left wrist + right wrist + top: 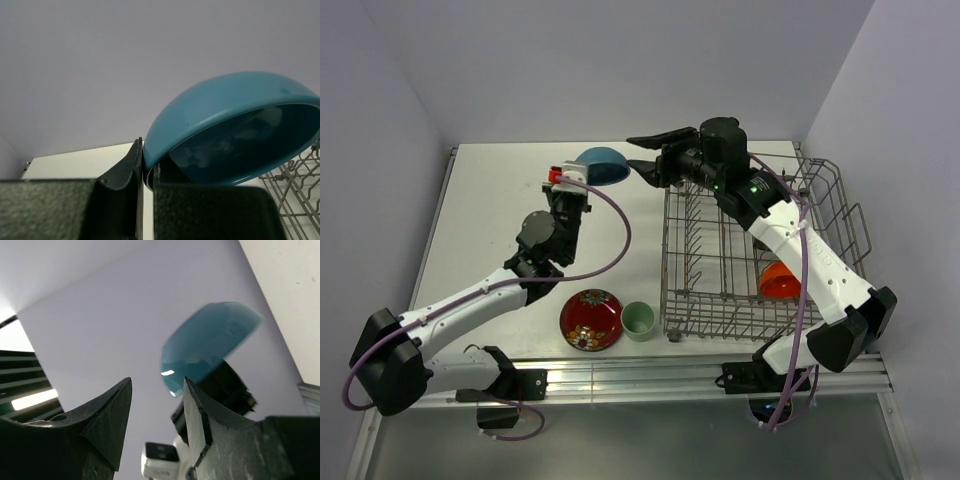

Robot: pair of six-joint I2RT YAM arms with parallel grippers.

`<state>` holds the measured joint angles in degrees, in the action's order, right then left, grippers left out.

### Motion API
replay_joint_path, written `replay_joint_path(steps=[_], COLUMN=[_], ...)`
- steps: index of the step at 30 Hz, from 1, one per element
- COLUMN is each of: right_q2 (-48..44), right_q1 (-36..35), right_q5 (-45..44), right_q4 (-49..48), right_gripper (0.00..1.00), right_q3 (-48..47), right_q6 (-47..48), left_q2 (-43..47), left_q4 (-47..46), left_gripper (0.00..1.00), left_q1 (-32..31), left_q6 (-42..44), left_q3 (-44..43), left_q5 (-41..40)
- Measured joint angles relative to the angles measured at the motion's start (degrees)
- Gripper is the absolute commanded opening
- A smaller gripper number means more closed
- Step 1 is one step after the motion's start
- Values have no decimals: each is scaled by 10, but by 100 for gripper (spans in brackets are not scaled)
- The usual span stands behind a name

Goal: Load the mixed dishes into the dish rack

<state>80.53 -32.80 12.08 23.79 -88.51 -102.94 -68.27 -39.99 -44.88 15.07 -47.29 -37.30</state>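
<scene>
My left gripper (582, 183) is shut on the rim of the blue bowl (603, 165) and holds it tilted above the table, left of the dish rack (760, 250). The bowl shows at the right of the left wrist view (235, 125), pinched at my left gripper (145, 172). My right gripper (642, 154) is open, raised over the rack's far left corner, its fingertips just right of the bowl. The bowl shows in the right wrist view (207, 345) beyond my right gripper (156, 387). The orange-red bowl (778, 281) stands in the rack. The red patterned plate (591, 319) and pale green cup (638, 320) sit on the table. The dark brown bowl is out of view.
The rack takes up the right half of the white table (490, 220). Walls close the back and both sides. A metal rail (650, 380) runs along the near edge.
</scene>
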Motion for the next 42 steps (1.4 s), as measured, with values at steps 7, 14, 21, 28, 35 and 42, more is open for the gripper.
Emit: replay_joint_path(steps=[7,14,21,28,35,42], right_q2=[6,5,-18,-54,-58,-81], right_q1=[-1,-1,12,19,27,27], right_q5=[-22,-26,-1,35,63,73], right_q4=[-31,-33,-13,24,60,81], right_gripper=[44,46,63,72,71,71], right_q3=[0,0,2,16,16,23], right_q6=[-16,-10,5,-7,-33,-63], left_q2=[-41,-69,-73,-69,-68,-68], left_q4=[-55,-97,-113,-181,-211,-272], left_gripper=[0,0,0,0,0,0], left_q1=[-40,-57,-58,-59,-60,-60], left_q6=[61,121,173,263,350,405], left_q3=[-10,-17,-17,13,21,28], left_q5=[-17,-31,-11,46,96,127])
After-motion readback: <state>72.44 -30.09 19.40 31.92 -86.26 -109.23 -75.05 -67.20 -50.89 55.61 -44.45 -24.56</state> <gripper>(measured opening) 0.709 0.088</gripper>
